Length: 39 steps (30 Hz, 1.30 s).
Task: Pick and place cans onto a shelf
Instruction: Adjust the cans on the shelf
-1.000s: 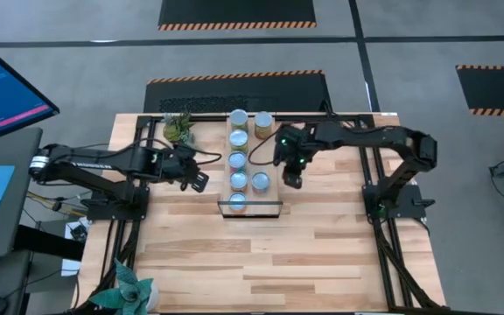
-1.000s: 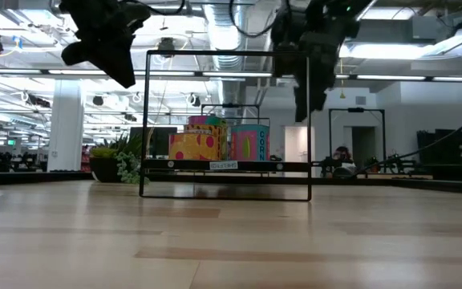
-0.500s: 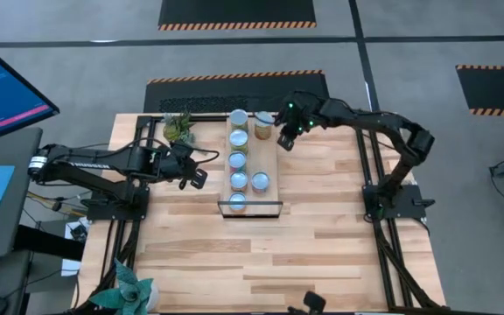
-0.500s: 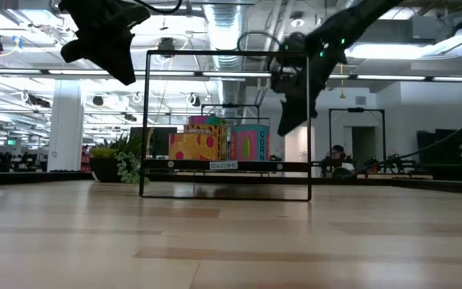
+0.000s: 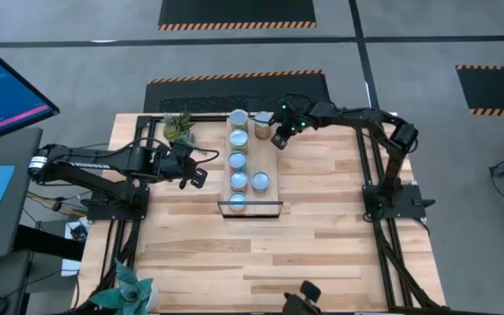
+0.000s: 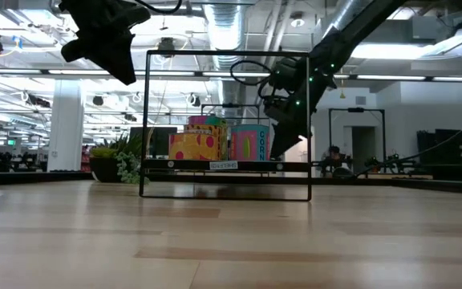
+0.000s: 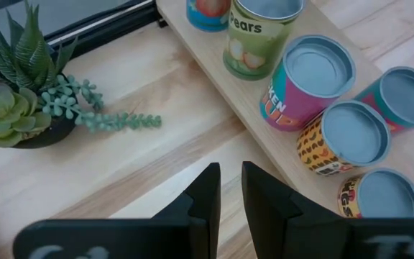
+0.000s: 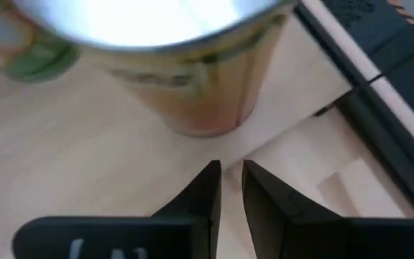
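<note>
On the table (image 5: 322, 236), the shelf (image 5: 248, 179) lay lengthwise near the far edge, its black frame (image 5: 249, 208) standing at the near short end. Seven cans stood on the shelf in the high view: two at the far end, one of them (image 5: 239, 118) beside the orange-sided can (image 5: 262, 123), a further one (image 5: 238, 137) behind them, a single can (image 5: 238, 160) at the shelf's middle, a pair (image 5: 249, 181) nearer the frame, and one (image 5: 237, 202) just inside the frame. The right gripper (image 5: 279, 138) hovered just off the shelf's far right corner, close beside the orange-sided can; its wrist camera looked down past two fingers (image 8: 202, 193) drawn nearly together with nothing between them, and that can (image 8: 192, 79) stood just ahead of the tips, not touched. The left gripper (image 5: 197, 178) hung above the table to the left of the shelf's middle, its fingers (image 7: 205, 191) likewise nearly closed and empty. A small green plant (image 5: 178, 128) sat left of the shelf's far end, and another plant (image 5: 129, 289) stood at the table's near left corner, well apart from the shelf.
</note>
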### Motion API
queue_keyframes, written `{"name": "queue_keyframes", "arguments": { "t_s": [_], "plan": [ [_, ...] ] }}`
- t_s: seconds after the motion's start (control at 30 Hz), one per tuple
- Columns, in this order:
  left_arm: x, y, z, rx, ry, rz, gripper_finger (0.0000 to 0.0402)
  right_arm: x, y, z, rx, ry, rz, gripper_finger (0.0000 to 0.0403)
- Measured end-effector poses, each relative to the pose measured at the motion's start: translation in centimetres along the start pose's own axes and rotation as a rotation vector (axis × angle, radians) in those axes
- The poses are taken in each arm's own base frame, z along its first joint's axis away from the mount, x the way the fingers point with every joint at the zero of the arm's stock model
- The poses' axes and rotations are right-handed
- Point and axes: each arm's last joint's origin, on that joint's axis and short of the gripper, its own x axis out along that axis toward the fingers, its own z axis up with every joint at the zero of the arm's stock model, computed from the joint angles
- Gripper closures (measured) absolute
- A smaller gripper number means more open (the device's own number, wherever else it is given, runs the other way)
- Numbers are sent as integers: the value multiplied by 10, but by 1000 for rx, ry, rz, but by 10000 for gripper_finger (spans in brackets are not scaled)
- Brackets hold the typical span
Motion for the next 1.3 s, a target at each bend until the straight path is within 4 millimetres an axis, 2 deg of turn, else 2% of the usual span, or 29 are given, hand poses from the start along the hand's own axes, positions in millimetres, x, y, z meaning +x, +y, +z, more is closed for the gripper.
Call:
{"name": "queue_keyframes", "arguments": {
  "t_s": [0.33, 0.63, 1.3],
  "plan": [
    [0, 1, 0, 4, 4, 5, 356, -1, -7, 4, 19, -41, -19, 321],
    [0, 1, 0, 5, 5, 5, 356, -2, -18, 8, 62, -91, -110, 321],
    [0, 1, 0, 4, 3, 6, 356, -3, -16, 15, 74, -162, -65, 321]
  ]
}}
